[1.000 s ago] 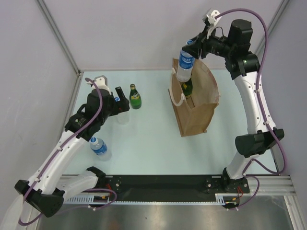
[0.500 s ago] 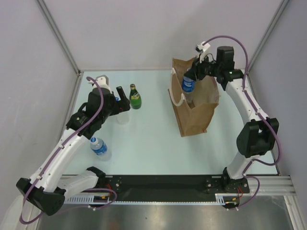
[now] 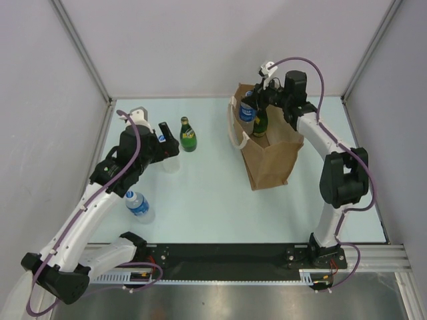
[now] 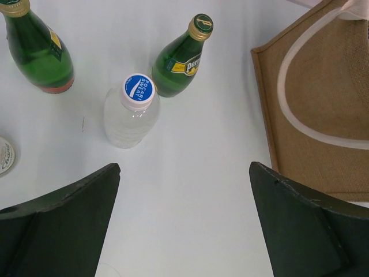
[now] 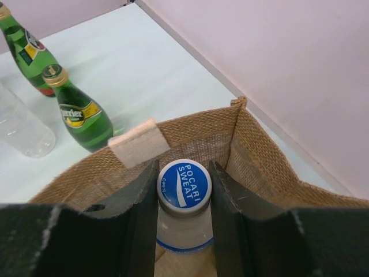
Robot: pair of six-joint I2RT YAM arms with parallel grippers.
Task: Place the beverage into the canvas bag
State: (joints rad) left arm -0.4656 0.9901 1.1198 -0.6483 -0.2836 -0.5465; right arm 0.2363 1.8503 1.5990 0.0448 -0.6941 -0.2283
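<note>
Pinching the held Pocari Sweat bottle right at its blue cap, the right gripper has its jaws closed narrow on the neck, one finger each side. The bottle hangs upright in the mouth of the canvas bag, cap about level with the rim and the body down inside, tucked into the bag's far-left corner. From the top camera a green glass bottle pokes up right beside it, and it looks like it's inside the bag too. The bag stands upright on the tabletop, right of the middle and close to the far edge, with a white handle drooping down its left face. Well off to the left, the Perrier bottle stands on the table. Just near-left of it is a second Pocari Sweat bottle, clear with a blue cap, and the two look almost touching in the left wrist view. A green bottle with a red band is further left of those. The left gripper hovers over that clear bottle with its jaws spread wide, holding nothing. One more water bottle sits toward the near-left corner, beside the left arm.
</note>
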